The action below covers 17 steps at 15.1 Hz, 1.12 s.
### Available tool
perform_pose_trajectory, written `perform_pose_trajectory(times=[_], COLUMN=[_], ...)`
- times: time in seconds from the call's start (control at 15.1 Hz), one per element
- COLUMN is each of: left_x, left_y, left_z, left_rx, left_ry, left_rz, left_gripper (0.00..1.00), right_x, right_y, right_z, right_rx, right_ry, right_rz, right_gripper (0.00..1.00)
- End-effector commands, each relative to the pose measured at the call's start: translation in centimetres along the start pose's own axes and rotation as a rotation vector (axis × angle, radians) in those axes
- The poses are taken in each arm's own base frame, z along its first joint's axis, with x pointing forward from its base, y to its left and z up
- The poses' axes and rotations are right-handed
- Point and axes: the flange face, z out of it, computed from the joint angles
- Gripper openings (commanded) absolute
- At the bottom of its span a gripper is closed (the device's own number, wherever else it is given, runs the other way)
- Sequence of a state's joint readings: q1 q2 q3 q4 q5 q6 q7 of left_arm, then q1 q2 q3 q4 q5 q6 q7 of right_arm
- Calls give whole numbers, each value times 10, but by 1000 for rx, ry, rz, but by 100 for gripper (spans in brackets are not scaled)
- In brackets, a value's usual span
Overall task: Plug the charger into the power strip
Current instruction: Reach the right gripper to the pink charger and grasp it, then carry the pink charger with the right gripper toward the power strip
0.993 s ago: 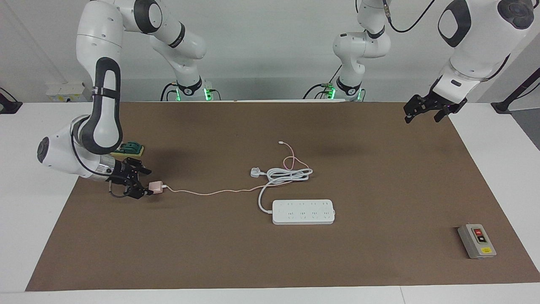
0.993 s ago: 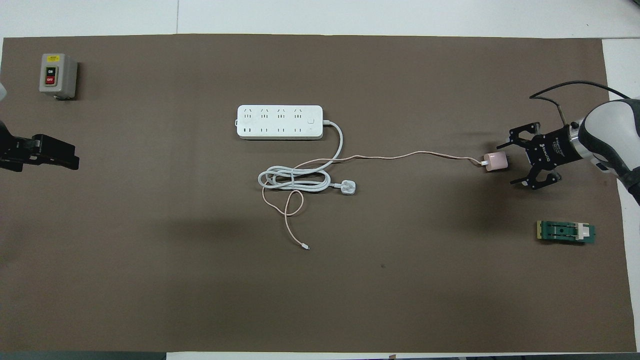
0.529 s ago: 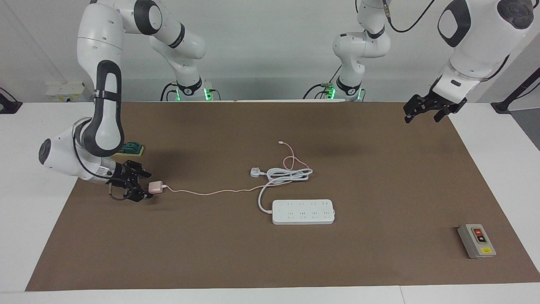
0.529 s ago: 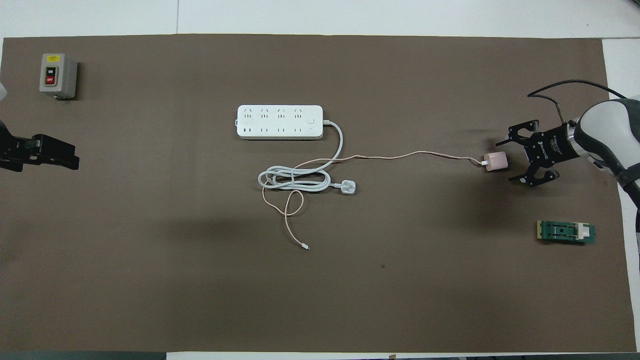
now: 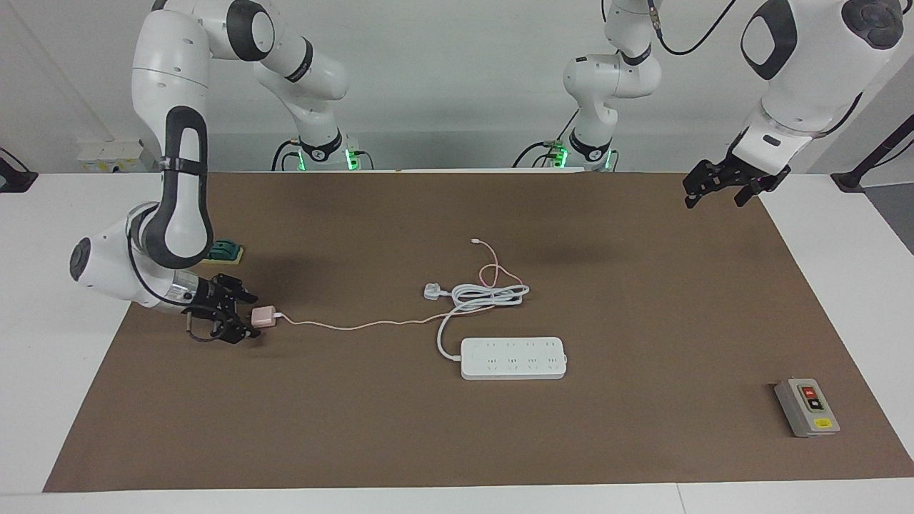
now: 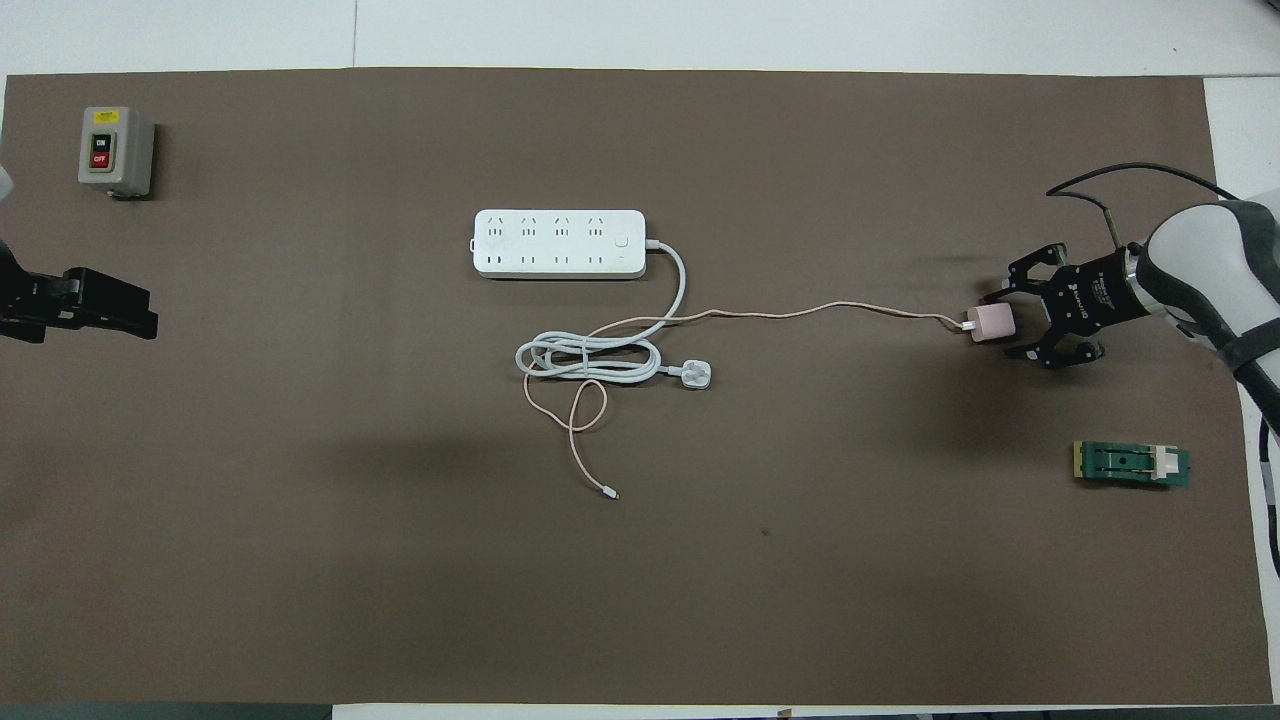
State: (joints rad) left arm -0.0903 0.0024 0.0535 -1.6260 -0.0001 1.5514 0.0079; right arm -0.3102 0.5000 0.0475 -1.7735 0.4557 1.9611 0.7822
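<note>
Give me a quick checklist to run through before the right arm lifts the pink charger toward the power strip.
1. Right gripper at the charger, fingers either side of the cube: ok.
2. Grip firm enough to lift: cannot tell.
3. Charger cable free to follow: not ok, it crosses the strip's coiled white cord.
4. Power strip lying flat, sockets up and unoccupied: ok.
5. Left gripper open, waiting over its own end of the table, away from the strip: ok.
</note>
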Motion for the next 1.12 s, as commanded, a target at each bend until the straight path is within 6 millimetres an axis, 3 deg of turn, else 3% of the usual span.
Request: perform_pose_trajectory(times=[0.0,0.33,0.46,0.73,0.86,1.06], left_x=[-4,-4,-4,-4,-4,-4], left_y=[-2,-2,-2,-2,-2,-2], left_z=[-4,-5,-5,-5,-5,-5], left_rx=[-7,-7,-7,-7,-7,-7], left_ry=[0,2,3,2,3,3], left_rz=[6,6,8,6,6,8], left_gripper=[100,100,100,100,100,100], right_x=[-1,-3,-17,-87,-141,-229], right_y=[-1,-3,-10,-52,-71,-95], right_z=[7,3,-8,-38,-47,-45], right_rx=[18,11,6,-51,-58,-59], right_ry=[-12,-17,-24,-53,-43,-18], right_rz=[12,-18,-33,-2,24,73], right_gripper=[0,0,0,0,0,0])
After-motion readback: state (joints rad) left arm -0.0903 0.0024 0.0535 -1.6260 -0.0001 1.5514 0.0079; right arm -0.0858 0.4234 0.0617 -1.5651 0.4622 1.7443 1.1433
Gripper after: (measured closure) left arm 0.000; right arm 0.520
